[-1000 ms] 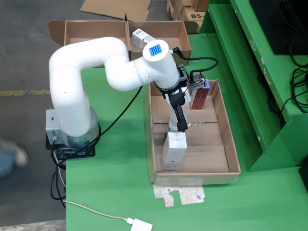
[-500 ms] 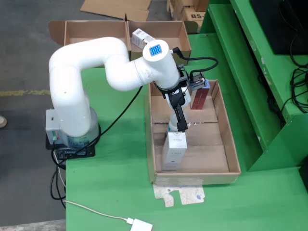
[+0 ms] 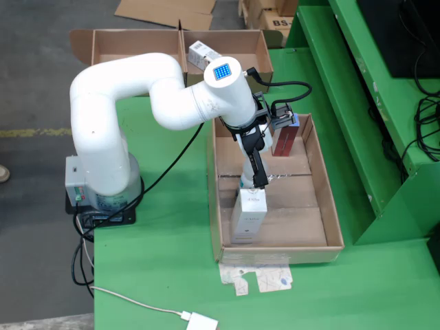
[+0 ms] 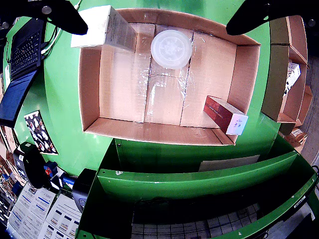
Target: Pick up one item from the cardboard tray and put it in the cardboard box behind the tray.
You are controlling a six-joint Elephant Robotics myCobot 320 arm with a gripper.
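The white robot arm [image 3: 137, 96] reached over the cardboard tray [image 3: 330, 206] on the green table [image 3: 158, 275], its gripper [image 4: 154, 15] hanging above the tray floor with both dark fingers [image 4: 62, 15] spread wide and holding nothing, as the wrist view showed. Inside the tray lay a white carton [image 3: 249, 214] against the left wall in the fixed view, a round white lid [image 4: 171, 48] just beyond it, and a dark red box [image 4: 224, 114] in the far corner. Behind the tray, the cardboard box [image 3: 130, 45] held a small white carton [image 3: 203, 53].
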